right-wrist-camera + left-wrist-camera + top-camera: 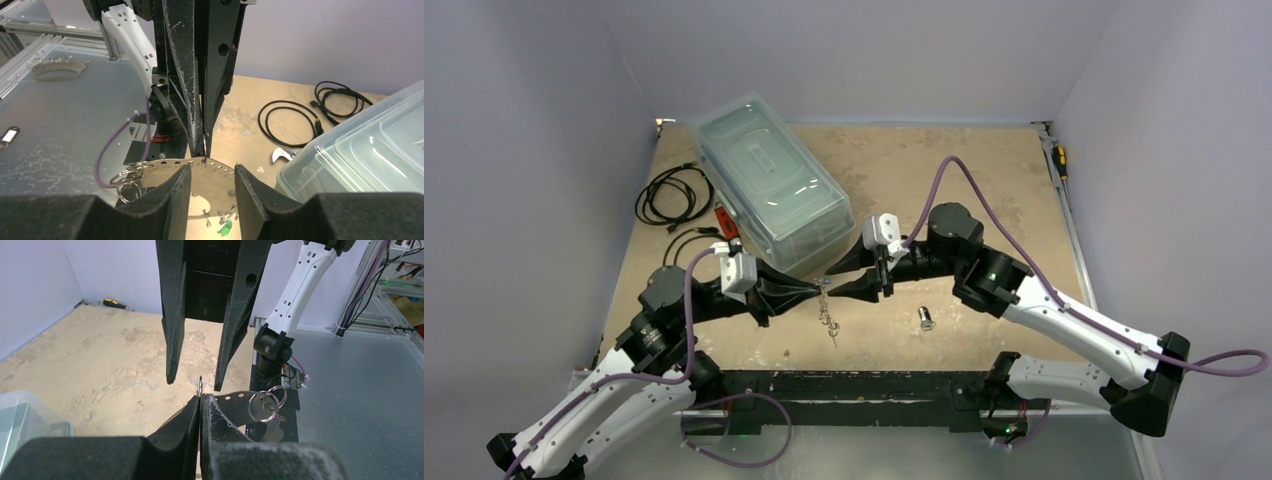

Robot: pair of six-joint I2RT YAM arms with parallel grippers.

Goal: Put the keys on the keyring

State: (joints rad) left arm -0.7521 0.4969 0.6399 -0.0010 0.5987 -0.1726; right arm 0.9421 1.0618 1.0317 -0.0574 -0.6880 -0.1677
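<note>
The keyring (829, 318), a pale band with small holes along its edge, hangs between my two grippers over the table's front middle. My left gripper (201, 399) is shut on a small metal ring (199, 386) at the band's top edge (235, 401). Loose rings (267, 403) hang at one end of the band. My right gripper (212, 166) is open, its fingers either side of the band (160, 169), facing the left gripper (202, 145). A green-headed key (226, 228) hangs below the band. A dark and silver cylinder (927, 319) lies on the table. A blue-headed key shows at the keyring's back end.
A clear lidded plastic box (769, 180) lies behind the grippers. Coiled black cables (674, 195) and a small wrench (280, 156) lie at the left. A screwdriver (1059, 160) lies by the right wall. The metal bench (360, 390) runs along the near edge.
</note>
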